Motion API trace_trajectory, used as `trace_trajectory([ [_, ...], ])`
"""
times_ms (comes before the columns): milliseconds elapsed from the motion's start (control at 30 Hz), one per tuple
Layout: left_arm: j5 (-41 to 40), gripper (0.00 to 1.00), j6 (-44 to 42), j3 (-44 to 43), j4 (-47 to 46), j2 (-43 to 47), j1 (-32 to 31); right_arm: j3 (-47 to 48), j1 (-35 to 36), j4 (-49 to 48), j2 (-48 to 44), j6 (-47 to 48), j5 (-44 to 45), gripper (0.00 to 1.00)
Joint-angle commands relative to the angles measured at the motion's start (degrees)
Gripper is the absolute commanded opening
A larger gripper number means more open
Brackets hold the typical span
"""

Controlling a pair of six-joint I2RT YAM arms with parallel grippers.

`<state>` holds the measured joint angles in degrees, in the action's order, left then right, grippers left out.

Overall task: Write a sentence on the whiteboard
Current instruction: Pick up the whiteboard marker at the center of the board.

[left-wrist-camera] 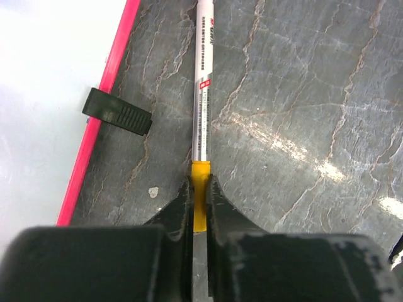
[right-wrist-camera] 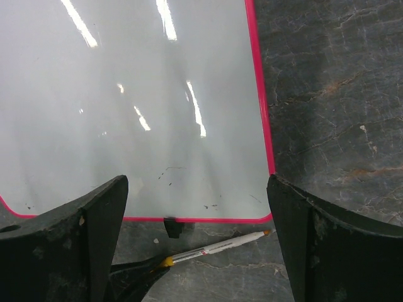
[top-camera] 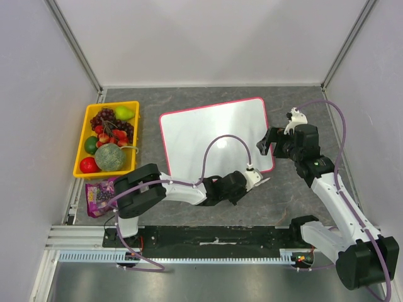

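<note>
Pink-framed whiteboard [top-camera: 214, 135]: we see it flat on the grey table [left-wrist-camera: 302, 94], right of the yellow fruit tray [top-camera: 80, 141].
Left gripper [left-wrist-camera: 200, 201]: jaws pinched on the yellow end of the marker [left-wrist-camera: 203, 94], just off the board's near edge.
Right gripper [right-wrist-camera: 195, 189]: jaws wide, over the board's corner.

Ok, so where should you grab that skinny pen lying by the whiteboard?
By the yellow band on the pen, coming in from that end, one finger on each long side. It lies flat on the table beside the whiteboard, so only its sides are free to pinch. The left gripper is shut on it right there, leaving the far end clear.
</note>
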<state>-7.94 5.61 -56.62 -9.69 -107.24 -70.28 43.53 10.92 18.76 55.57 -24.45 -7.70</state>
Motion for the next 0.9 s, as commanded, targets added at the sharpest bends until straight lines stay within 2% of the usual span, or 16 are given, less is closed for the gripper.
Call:
trace_trajectory([
  [0, -0.93, 0.02, -1.65, 1.95, -1.64, -0.69, -1.17, 0.86, -0.02, 0.04, -0.38, 0.72, -0.47, 0.98],
  [167, 3.71, 0.02, -2.62, 5.9, -2.09, 8.25, -1.44, 1.38, -0.02, 0.83, -0.73, 1.15, -1.17, 0.98],
  [267, 4.78, 0.02, -3.14, 7.05, 2.12, 14.58, -1.35, 2.35, -0.02, 1.62, -1.43, 2.64, -3.01, 0.98],
  [400, 3.9, 0.02, -4.11, 5.39, 14.41, 22.76, -1.26, 4.1, 0.16, -0.3, -1.69, 3.96, -13.44, 0.98],
  [567, 2.85, 0.02, -4.11, 1.96, 29.88, 31.55, -0.04, 5.78, 3.49, -1.71, -1.08, 6.52, -20.94, 0.98],
  [700, 7.67, 0.02, -2.27, -0.24, 42.36, 37.88, 5.31, 4.9, 8.06, -7.68, -0.03, 6.16, -30.24, 0.97],
  [767, 11.53, 0.02, -2.09, -0.51, 45.97, 42.09, 7.25, 5.34, 10.51, -9.17, 1.46, 6.52, -33.94, 0.94],
  [867, 11.9, 0.02, -2.97, -0.77, 50.37, 45.88, 8.23, 5.17, 12.98, -12.42, 3.57, 5.91, -40.43, 0.9],
])
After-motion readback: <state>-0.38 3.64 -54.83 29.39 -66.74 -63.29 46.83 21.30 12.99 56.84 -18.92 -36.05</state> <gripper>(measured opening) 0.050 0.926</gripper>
